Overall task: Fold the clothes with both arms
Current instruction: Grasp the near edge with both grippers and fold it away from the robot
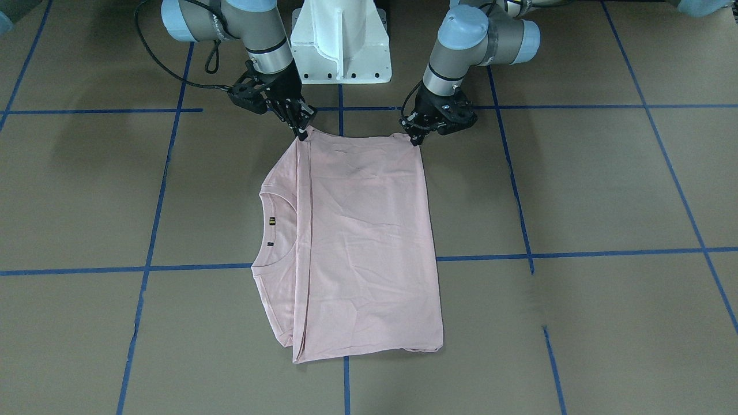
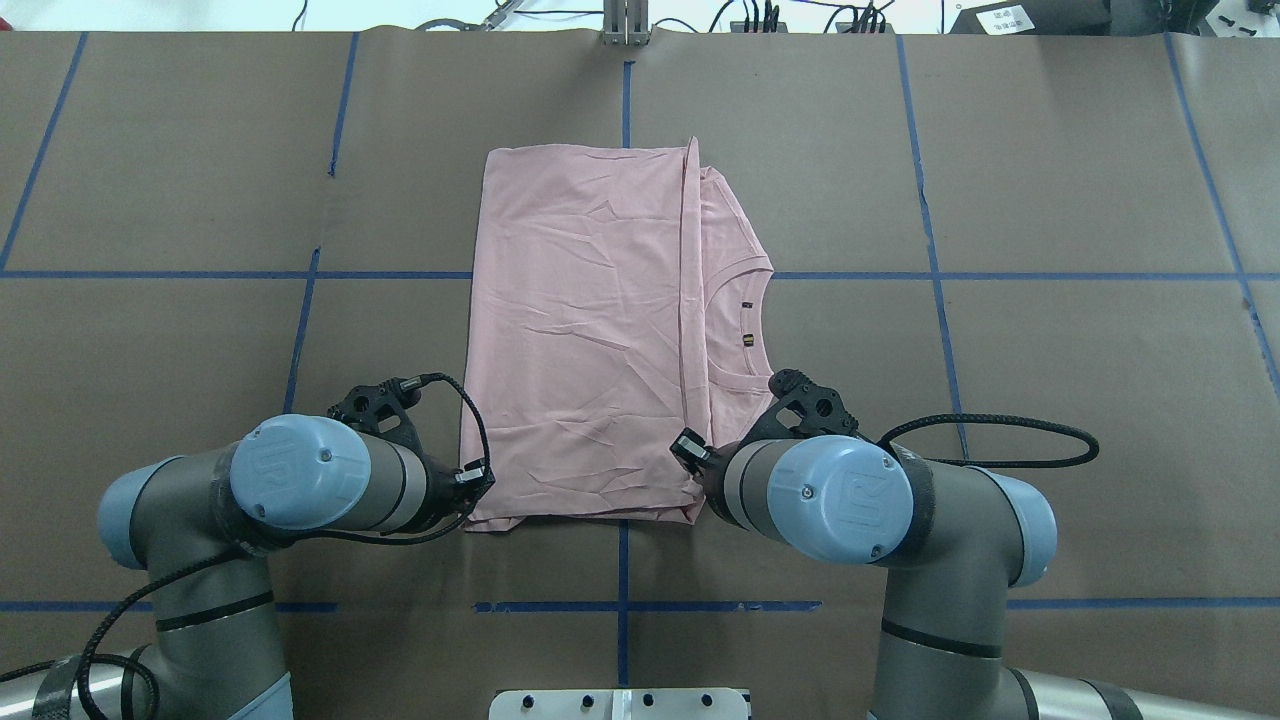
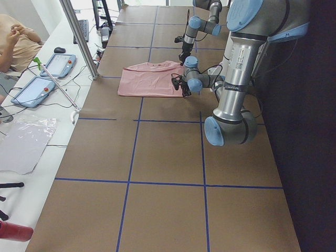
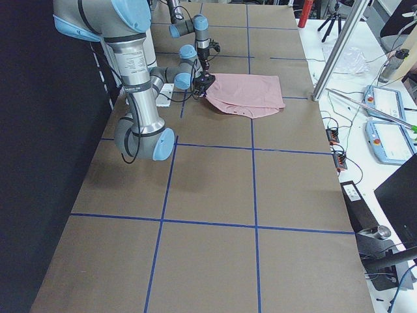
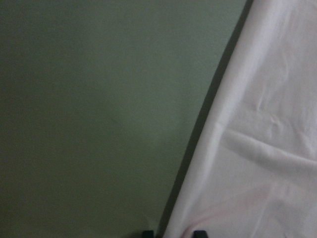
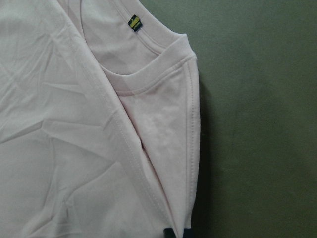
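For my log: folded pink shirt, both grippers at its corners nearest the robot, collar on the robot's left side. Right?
The collar of the shirt is on the robot's right side, as the overhead view shows; the rest stands.

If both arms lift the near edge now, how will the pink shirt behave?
Likely floppy: the shirt lies flat with soft creases, so it should sag between two pinch points. Probably light: thin fabric. The folded layers by the collar may slide apart if only the top one is caught.
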`<state>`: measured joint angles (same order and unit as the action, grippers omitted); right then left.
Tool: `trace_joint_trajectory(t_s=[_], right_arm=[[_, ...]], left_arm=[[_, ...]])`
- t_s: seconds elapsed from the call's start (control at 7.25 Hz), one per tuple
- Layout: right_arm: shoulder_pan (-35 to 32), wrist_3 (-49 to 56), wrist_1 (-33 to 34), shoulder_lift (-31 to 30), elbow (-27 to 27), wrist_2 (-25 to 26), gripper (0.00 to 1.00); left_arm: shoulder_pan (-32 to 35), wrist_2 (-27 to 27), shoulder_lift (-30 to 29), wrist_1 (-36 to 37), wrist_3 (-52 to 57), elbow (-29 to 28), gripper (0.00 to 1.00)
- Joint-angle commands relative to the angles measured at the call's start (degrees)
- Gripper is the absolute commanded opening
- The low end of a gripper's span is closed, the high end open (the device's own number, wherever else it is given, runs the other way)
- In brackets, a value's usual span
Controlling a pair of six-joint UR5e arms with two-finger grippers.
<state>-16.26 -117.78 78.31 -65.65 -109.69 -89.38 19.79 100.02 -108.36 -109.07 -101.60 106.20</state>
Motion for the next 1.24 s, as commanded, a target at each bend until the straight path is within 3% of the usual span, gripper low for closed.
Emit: trace_joint_trajectory(t_s=[0.0,0.28,0.55,0.69,0.83,0.97,1.1], right_arm=[[0.0,0.01,0.0,-0.09,0.0,0.0,0.0],[-0.09,-0.17,0.0,-2.18,-2.61,0.0,0.0],[4.54,-4.44,0.0,-9.98,-13.48,1.22,0.0],[5.7,-5.43,2.52,-13.24,-20.24,2.19,0.0],[5.02,-5.18,8.03,-12.23,-23.78,1.85,0.0],[0.57,-4.31,9.83,-6.65,-19.82,1.58,0.0],[-5.04,-1.43,10.37,1.06,-11.25,-1.03,0.0]], left_arm=[[-0.01,0.09,0.0,0.0,-0.01,0.85,0.0],[-0.01,0.18,0.17,1.65,-1.92,6.18,0.0],[-5.25,1.58,0.0,14.35,-7.01,19.33,0.0],[-6.85,1.5,-0.27,19.03,-8.52,24.1,0.0],[-6.78,1.58,-1.14,20.55,-8.62,25.97,0.0],[-5.3,0.8,-2.02,20.74,-7.49,23.55,0.0],[0.72,0.53,-5.25,20.57,-2.43,18.83,0.0]])
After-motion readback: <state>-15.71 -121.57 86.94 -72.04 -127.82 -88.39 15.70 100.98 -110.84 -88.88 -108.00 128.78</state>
